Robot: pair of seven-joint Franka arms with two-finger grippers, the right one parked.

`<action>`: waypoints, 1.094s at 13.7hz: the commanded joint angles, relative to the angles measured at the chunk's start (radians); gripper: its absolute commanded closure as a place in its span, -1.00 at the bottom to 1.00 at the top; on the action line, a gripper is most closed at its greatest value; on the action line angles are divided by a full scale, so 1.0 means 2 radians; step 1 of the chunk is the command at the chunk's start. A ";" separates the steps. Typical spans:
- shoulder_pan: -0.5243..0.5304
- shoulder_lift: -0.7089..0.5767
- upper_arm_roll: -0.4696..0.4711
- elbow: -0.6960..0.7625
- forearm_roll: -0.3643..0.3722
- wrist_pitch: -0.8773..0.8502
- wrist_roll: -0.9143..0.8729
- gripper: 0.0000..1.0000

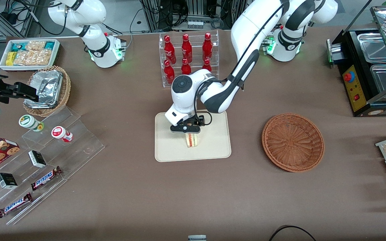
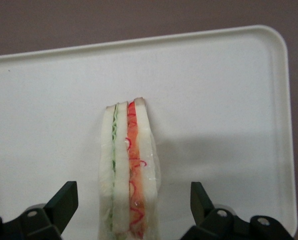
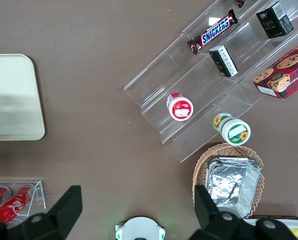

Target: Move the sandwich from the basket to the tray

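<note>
Brown table [image 1: 193,194] lay closest to the front camera and was the biggest thing, so it comes first. On it, near the middle, sat the cream tray [image 1: 213,152], flat with round corners. Toward the working arm's end of the table, at about three o'clock from the tray and well apart from it, sat the round reddish basket [image 1: 293,142]. Nothing was in the basket.

Over the tray hung the end effector [image 1: 189,131]. Its two black fingers [image 2: 64,200] were spread wide, one on each side of the sandwich [image 2: 129,170], and neither one touched the bread. So it was pinching nothing.

The sandwich [image 1: 192,140] was standing on its edge on the tray, straight under the end effector and between the fingers. In the front view it sat a little toward six o'clock from the tray's middle. Seen from the wrist, its long side ran from twelve o'clock to six o'clock, in line with the gap between the fingers. That is the thing the next move hangs on: I think the arm only had to go straight up, and the sandwich would stay put, though it looked tall and thin and could tip.

It was a small wedge of pale white bread, with thin green and red-orange lines along its cut edge.
</note>
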 commanded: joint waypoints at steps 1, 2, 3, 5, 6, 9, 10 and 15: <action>0.003 -0.057 0.006 -0.007 0.003 -0.039 -0.030 -0.99; 0.011 -0.077 0.005 -0.008 0.003 -0.057 -0.032 -0.99; 0.020 -0.098 0.005 -0.009 -0.007 -0.077 -0.032 -0.99; 0.040 -0.137 0.005 -0.012 -0.028 -0.118 -0.031 -0.99; 0.054 -0.158 0.005 -0.012 -0.030 -0.148 -0.030 -0.99; 0.102 -0.222 0.005 -0.038 -0.040 -0.204 -0.020 -0.99; 0.118 -0.249 0.005 -0.056 -0.040 -0.215 0.000 -0.99; 0.209 -0.339 0.006 -0.108 -0.047 -0.273 0.130 -0.99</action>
